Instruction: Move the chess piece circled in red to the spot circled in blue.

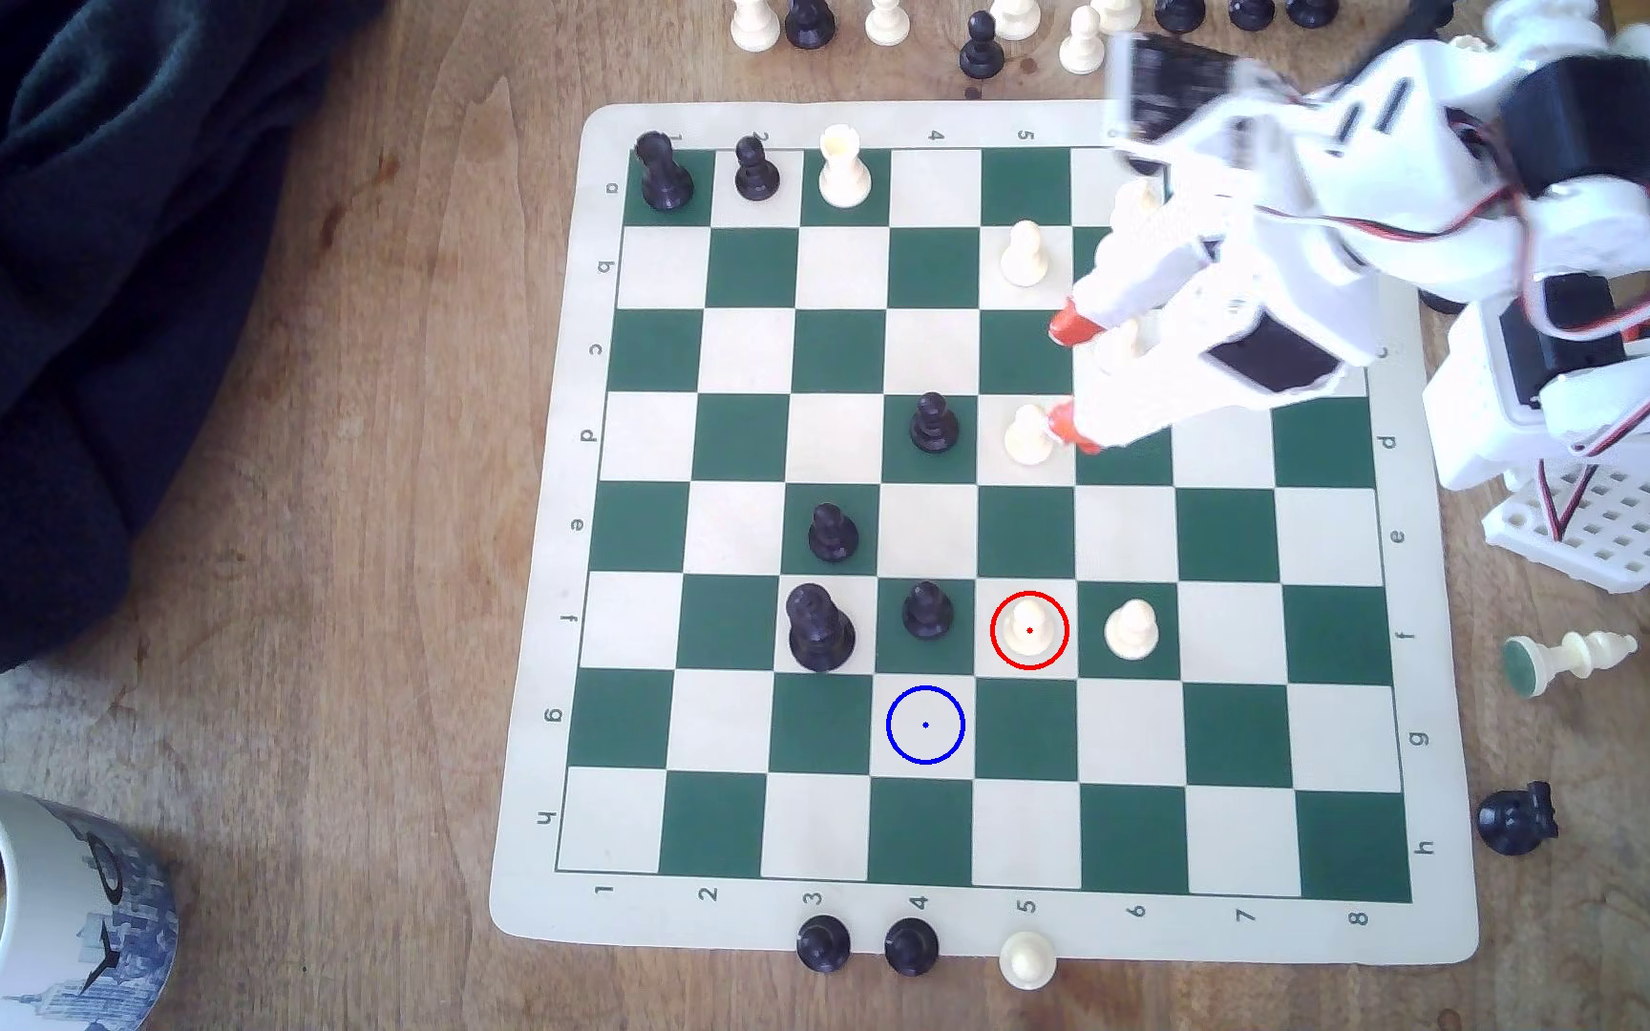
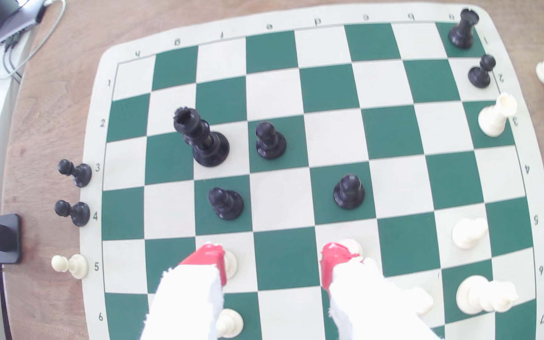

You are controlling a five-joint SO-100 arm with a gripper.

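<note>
The chess piece circled in red [image 1: 1029,630] is a small cream pawn standing on a cream square in row f, inside a red ring. The spot circled in blue [image 1: 925,725] is a bare cream square one row nearer and one column toward the exterior view's left. My gripper [image 1: 1067,377] hangs open over rows c and d, farther up the board than the ringed pawn, with nothing between its red fingertips [image 1: 1064,325]. In the wrist view the gripper [image 2: 272,261] stands open and one red fingertip [image 2: 208,261] half covers that pawn [image 2: 231,263].
A black pawn [image 1: 927,610] and a tall black piece [image 1: 819,630] stand beside the ringed pawn, and another cream pawn [image 1: 1132,630] on its other side. A cream pawn [image 1: 1027,436] sits by the nearer fingertip. Spare pieces line the board edges. A mug [image 1: 8,912] stands at the lower left.
</note>
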